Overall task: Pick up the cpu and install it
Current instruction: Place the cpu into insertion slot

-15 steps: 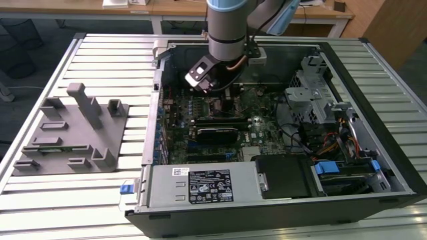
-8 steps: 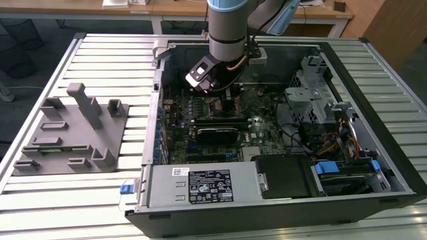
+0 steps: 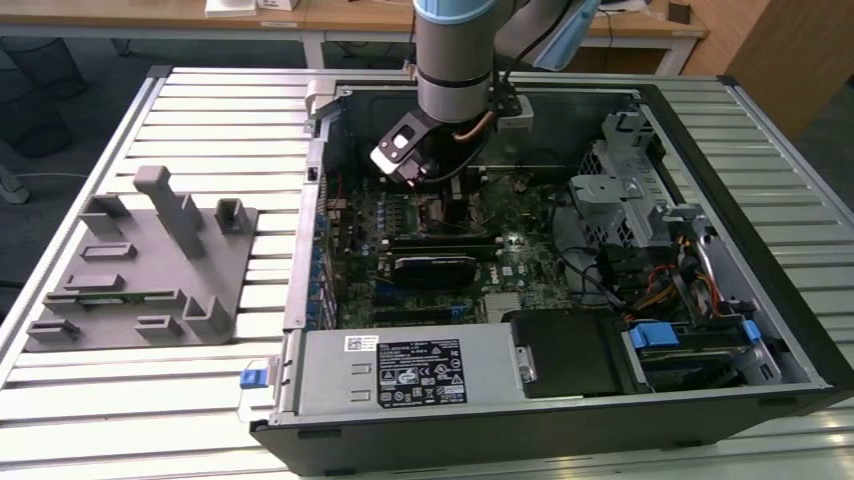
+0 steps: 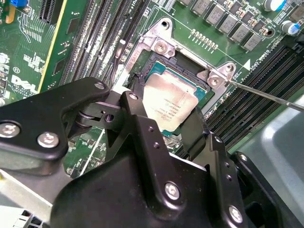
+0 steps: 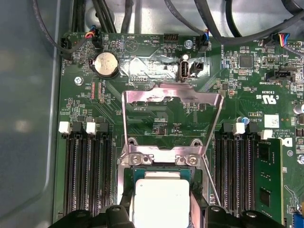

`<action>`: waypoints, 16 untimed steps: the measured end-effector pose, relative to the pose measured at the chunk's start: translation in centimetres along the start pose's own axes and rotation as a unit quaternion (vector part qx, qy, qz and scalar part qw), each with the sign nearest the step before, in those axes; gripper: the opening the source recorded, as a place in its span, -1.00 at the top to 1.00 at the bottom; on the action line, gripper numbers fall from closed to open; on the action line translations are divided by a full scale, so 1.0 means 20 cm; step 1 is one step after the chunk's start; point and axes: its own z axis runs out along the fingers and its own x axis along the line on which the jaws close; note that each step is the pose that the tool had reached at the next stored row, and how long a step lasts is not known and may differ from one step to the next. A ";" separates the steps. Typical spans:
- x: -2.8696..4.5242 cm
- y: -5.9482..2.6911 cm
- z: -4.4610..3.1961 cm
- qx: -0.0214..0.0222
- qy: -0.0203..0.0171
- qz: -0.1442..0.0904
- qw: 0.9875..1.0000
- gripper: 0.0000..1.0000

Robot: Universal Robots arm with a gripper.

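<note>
Item 1. Grey and pale-blue tubular robot arm: I have it reaching down from the far side into the case.

Item 2. Black metal tool: low over the socket, its two sides flanking the chip. I cannot tell from either wrist view whether it is clamped on the chip or standing just free of it.

Item 3. Small, thin, square, silvery-topped cpu: lying flat inside the socket opening, between the two sides of the tool. It seems seated, though the tool hides its near edge.

Item 4. Silvery metal-framed square socket: on the board, with screw heads at its corners.

Item 5. Bright steel load plate: hinged up and open, standing on the far side of the socket in the first wrist view.

Item 6. Thin steel latch lever: a bare rod running out from one corner of the socket.

Item 7. Green printed motherboard: long black memory slots on either side of the socket, and a round silver coin battery beyond the load plate.

Item 8. Black open computer case: lying on its side on the counter.

Item 9. Grey plastic slotted holder block: well apart from the case, at the exterior view's left.

Item 10. Pale slatted metal counter: carries the case and the block.
</note>
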 end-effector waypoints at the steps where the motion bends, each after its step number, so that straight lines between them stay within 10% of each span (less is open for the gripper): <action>1: 0.000 0.000 0.000 0.000 0.000 0.000 1.000 -0.09; 16: -0.008 0.000 -0.016 0.000 0.000 0.000 1.000 -0.09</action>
